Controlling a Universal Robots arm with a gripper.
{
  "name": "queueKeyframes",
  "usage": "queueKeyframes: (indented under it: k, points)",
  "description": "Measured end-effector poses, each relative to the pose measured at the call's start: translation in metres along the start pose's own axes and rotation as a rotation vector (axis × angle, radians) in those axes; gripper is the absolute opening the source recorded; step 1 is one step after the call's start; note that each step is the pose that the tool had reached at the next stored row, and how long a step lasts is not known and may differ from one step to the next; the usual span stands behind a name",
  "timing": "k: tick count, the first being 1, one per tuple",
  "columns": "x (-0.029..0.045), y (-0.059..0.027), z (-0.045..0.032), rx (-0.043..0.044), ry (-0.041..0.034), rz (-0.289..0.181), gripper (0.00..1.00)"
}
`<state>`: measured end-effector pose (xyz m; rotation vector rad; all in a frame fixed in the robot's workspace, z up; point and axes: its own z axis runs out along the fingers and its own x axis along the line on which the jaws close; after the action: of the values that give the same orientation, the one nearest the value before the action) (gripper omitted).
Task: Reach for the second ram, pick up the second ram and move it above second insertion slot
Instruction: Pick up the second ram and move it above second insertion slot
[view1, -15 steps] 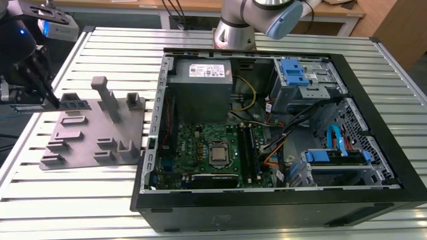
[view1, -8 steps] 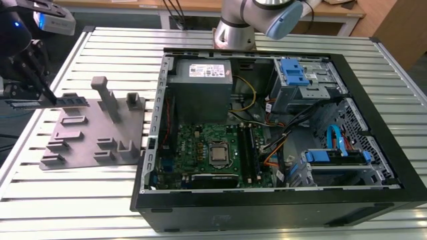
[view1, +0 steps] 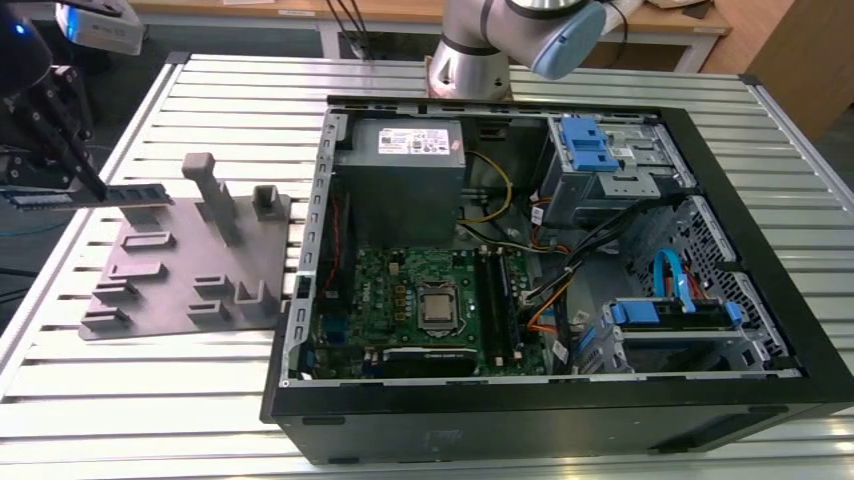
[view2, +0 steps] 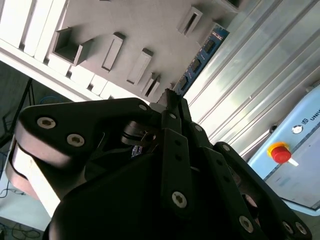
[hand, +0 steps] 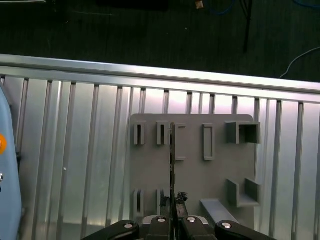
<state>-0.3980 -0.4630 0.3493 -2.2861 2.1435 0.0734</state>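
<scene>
The gripper (view2: 170, 98) pinches the memory stick (view2: 202, 52) over the grey holder (view2: 125, 25); such a thin hold could let it tip or slip.

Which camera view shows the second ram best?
The second wrist view: the second ram shows its flat face and chips. The exterior view gives a small side-on strip; the first wrist view, its thin edge.

Robotics lab or workshop. A robot arm (view1: 470, 60) rises from a slatted aluminium table (view1: 200, 400) that carries an open desktop computer case (view1: 307, 420) and a grey plastic fixture (view1: 174, 270). A wooden workbench (view1: 240, 8) stands behind. A pale-blue control box (view2: 295, 175) has a red button (view2: 280, 152). Cables (hand: 300, 57) trail over the dark floor.
</scene>
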Motion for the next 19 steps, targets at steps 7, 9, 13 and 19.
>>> queueKeyframes:
  k: [7, 9, 13, 19]
  points:
    - [-0.0005, 0.0004, -0.0133, 0.0001, -0.0001, 0.000, 0.14]
    - [-0.0007, 0.0004, -0.0170, 0.0000, 0.0000, 0.000, 0.14]
    - [-0.0009, 0.0006, -0.0232, 0.0001, -0.0001, 0.000, 0.14]
    - [-0.0013, 0.0009, -0.0327, 0.0001, -0.0001, 0.000, 0.14]
